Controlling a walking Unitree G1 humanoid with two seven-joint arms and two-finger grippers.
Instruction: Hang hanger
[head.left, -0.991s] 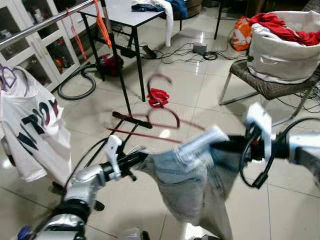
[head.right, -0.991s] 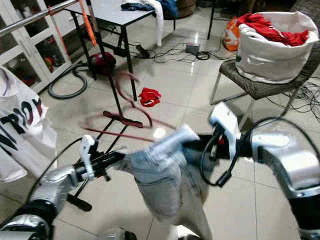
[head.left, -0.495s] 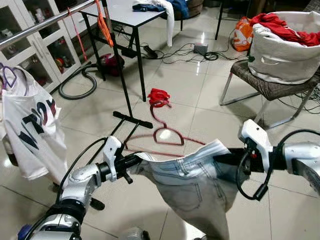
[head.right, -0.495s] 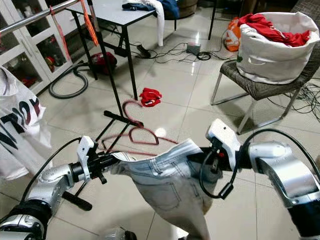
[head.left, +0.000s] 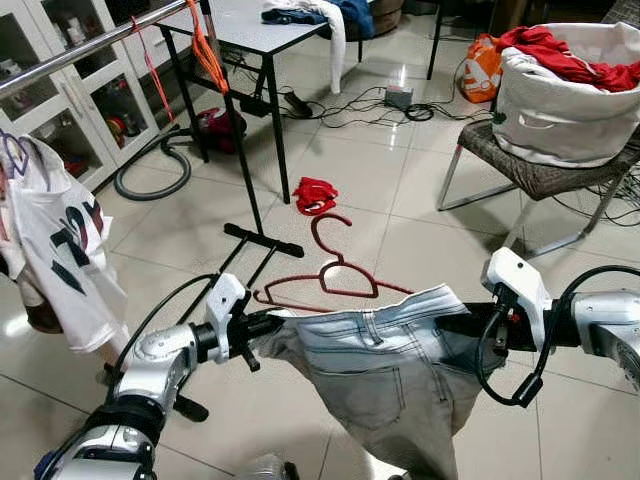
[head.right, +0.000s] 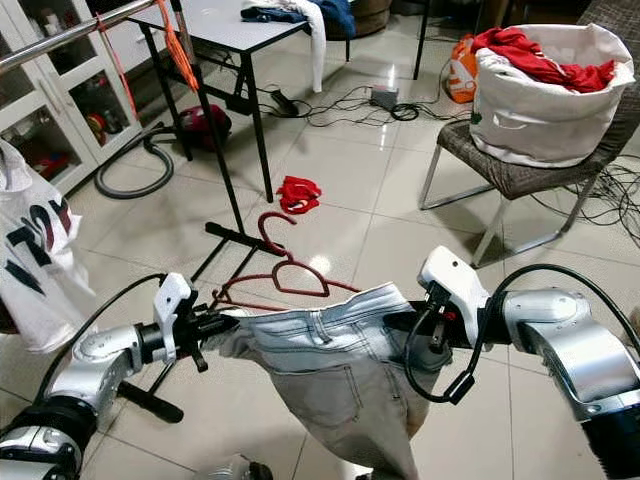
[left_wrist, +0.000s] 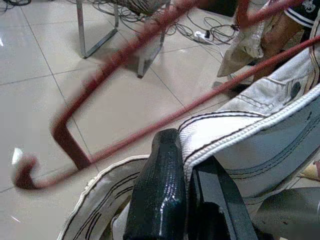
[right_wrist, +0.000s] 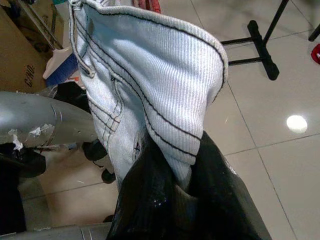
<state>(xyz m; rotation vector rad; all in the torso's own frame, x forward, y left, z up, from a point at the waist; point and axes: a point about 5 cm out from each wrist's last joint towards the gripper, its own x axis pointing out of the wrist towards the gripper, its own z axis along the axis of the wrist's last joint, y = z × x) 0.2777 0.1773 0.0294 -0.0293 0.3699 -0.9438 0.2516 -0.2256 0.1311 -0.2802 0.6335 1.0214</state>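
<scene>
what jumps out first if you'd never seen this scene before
A pair of pale denim jeans hangs stretched between the two arms, its waistband pinched by the left gripper and the right gripper, with a red hanger riding along the top edge. Off to the robot's left, a white printed T-shirt hangs from the clothes rail, and to the right a white basket heaped with red clothes sits on a chair.

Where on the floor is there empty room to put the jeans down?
Bare tiles lie between the red hanger and the chair, and between the rack's black foot and the vacuum hose. It is crowded near the cables under the table, and around the red cloth.
</scene>
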